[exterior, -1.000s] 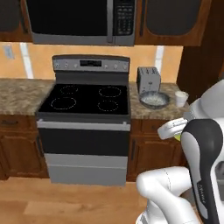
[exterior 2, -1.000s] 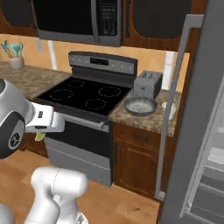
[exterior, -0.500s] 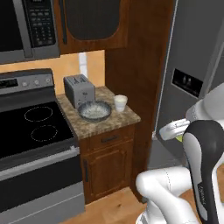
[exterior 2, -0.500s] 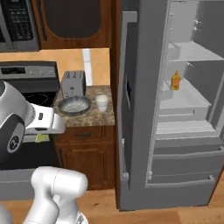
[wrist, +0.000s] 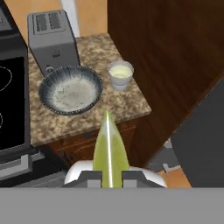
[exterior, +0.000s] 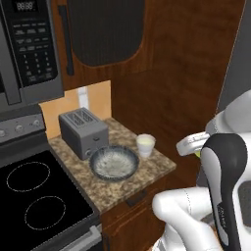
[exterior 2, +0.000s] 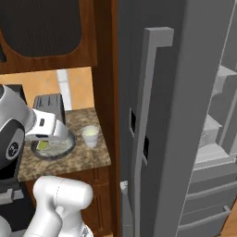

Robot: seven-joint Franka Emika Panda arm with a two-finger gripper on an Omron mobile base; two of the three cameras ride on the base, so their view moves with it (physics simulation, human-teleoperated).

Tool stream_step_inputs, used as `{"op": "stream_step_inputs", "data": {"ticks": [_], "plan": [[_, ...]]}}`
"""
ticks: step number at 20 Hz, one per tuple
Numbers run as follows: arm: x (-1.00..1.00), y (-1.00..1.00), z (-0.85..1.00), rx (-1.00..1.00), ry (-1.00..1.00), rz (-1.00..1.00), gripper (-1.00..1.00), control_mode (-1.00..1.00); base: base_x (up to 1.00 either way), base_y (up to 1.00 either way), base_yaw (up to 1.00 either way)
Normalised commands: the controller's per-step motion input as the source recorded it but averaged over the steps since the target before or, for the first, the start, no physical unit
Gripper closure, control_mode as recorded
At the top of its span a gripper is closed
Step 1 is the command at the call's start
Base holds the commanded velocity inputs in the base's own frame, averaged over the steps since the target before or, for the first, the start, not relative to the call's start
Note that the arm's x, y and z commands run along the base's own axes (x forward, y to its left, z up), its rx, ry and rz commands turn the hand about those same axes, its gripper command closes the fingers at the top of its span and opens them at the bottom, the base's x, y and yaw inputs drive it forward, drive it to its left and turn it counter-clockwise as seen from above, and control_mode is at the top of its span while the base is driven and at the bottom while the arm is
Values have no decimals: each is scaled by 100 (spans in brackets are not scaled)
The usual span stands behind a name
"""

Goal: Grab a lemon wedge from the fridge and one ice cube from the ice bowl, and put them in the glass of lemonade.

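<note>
My gripper [wrist: 109, 176] is shut on the lemon wedge [wrist: 109, 146], a pale yellow-green slice that sticks up between the fingertips. It hangs in front of the counter, short of the ice bowl [wrist: 46, 98] and the glass of lemonade [wrist: 120, 74], which stand side by side, the glass to the right. The left base view shows the gripper [exterior: 197, 153] right of the glass [exterior: 145, 145] and the bowl [exterior: 113, 177]. From the right base camera, the hand [exterior 2: 42, 144] overlaps the bowl [exterior 2: 65, 147], beside the glass [exterior 2: 90, 136]. The fridge [exterior 2: 185, 115] stands open at the right.
A grey toaster [exterior: 83, 131] stands behind the bowl. The black stove top [exterior: 34, 196] lies to the left, under the microwave [exterior: 29, 44]. A dark wood panel [exterior: 166, 83] walls the counter's right end, next to the fridge door handle [exterior 2: 148, 115].
The whole picture has shifted: the base has driven right and closer, so the stove has slid off left and the bowl and glass loom larger. The wedge stays in the gripper.
</note>
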Motion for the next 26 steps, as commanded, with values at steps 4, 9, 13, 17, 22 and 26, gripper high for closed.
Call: {"op": "stream_step_inputs", "data": {"ticks": [4, 9, 13, 17, 22, 26], "plan": [[0, 0, 0, 0, 0, 0, 100, 100, 56, 15, -15], [0, 0, 0, 0, 0, 0, 100, 100, 10, 0, -1], [54, 0, -3, 0, 0, -2, 100, -100, 0, 0, 0], [100, 0, -28, 1, 1, -2, 100, -100, 0, 0, 0], [100, -2, -75, 6, 9, 0, 100, -100, 0, 0, 0], [99, 0, -91, 1, 27, 0, 100, -100, 0, 0, 0]]}}
